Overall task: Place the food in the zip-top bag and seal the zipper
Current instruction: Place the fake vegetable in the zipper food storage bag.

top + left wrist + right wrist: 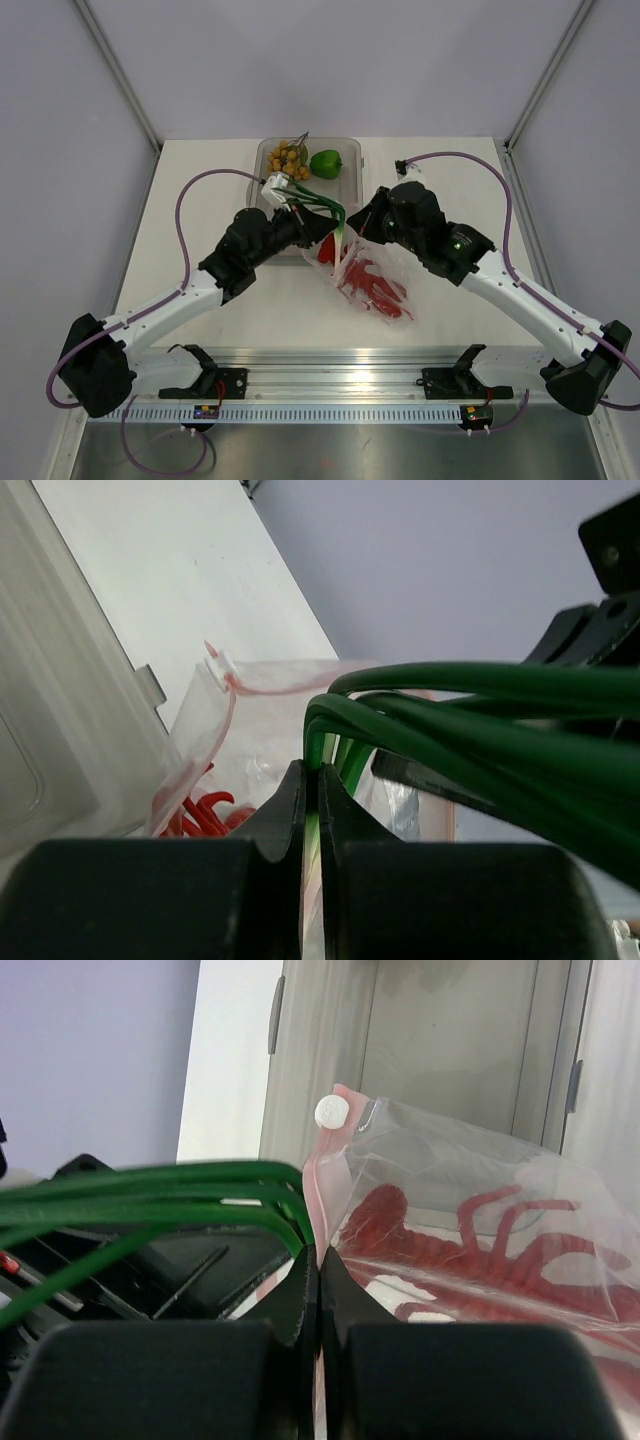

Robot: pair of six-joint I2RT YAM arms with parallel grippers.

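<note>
Left wrist | left gripper pinches green stalks | zip-top bag just beyond

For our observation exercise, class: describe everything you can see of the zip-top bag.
The zip-top bag is crinkly clear plastic, with a pink-red zipper strip and a white slider along its mouth. It hangs above the white table with the red lobster inside. The right gripper pinches its mouth edge. The green stalks reach toward the opening.
</note>
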